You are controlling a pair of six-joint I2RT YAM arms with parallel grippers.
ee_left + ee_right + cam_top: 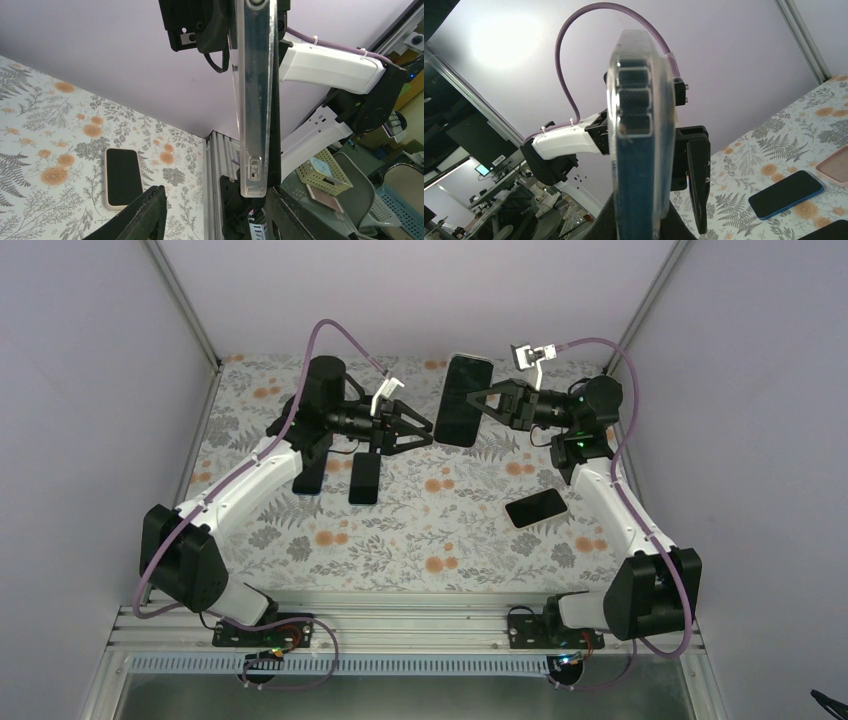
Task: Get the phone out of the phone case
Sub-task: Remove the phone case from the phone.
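The phone in its clear case (pixel 463 390) is held upright above the back middle of the table. My right gripper (pixel 478 400) is shut on its right edge. In the right wrist view the cased phone (pixel 639 140) stands edge-on, clamped low between my fingers (pixel 639 227). My left gripper (pixel 428 432) is open at the phone's lower left edge. In the left wrist view the clear case (pixel 255 100) hangs edge-on, its bottom end between my spread fingers (pixel 215 220), close to the right finger (pixel 295 220) and far from the left one (pixel 142 215).
A black phone (pixel 364 478) and another dark one (pixel 310 475) lie under the left arm. A third phone (pixel 536 508) lies at the right. A blue-cased phone (pixel 785 194) and a pink case (pixel 834 165) show on the floral table (pixel 400 540). A beige-cased phone (pixel 122 176) lies below.
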